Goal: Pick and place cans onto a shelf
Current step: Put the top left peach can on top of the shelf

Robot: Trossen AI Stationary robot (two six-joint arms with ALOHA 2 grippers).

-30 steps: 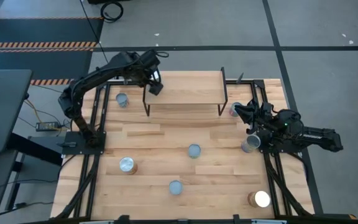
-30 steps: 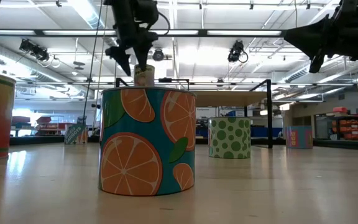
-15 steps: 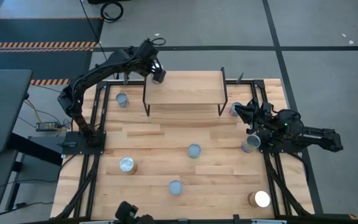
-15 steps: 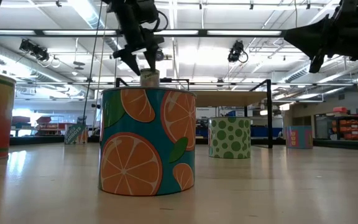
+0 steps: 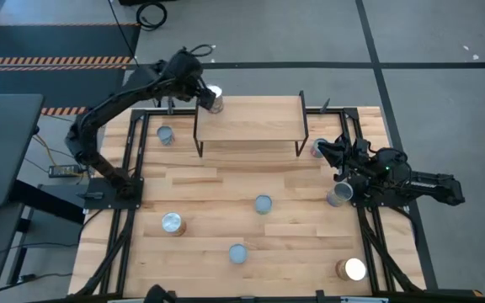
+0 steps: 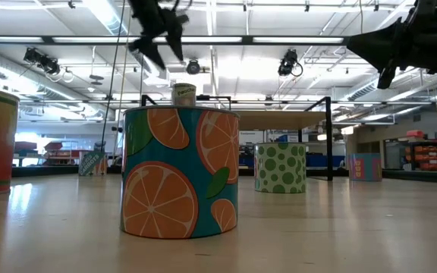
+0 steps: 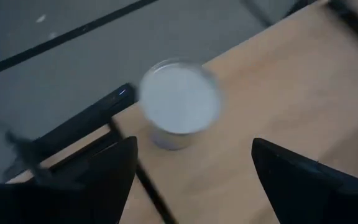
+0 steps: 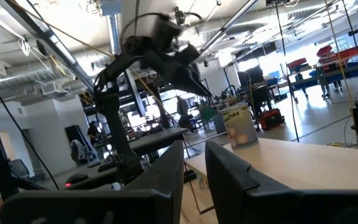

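- High view: one can (image 5: pixel 215 94) stands on the shelf (image 5: pixel 251 119) at its upper left corner.
- The left gripper (image 5: pixel 194 87), fingers spread and empty, sits just left of it.
- The right gripper (image 5: pixel 324 150), nearly closed and empty, waits at the desk's (image 5: pixel 209 194) right edge.

Two dark, cable-draped jointed arms

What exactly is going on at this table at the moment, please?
A two-armed robot is stocking cans onto the shelf. One can stands at the shelf's left back corner, and the left tool hangs open just beside it, holding nothing. The right tool waits at the table's right edge, fingers nearly closed and empty. Seven other cans remain on the table.
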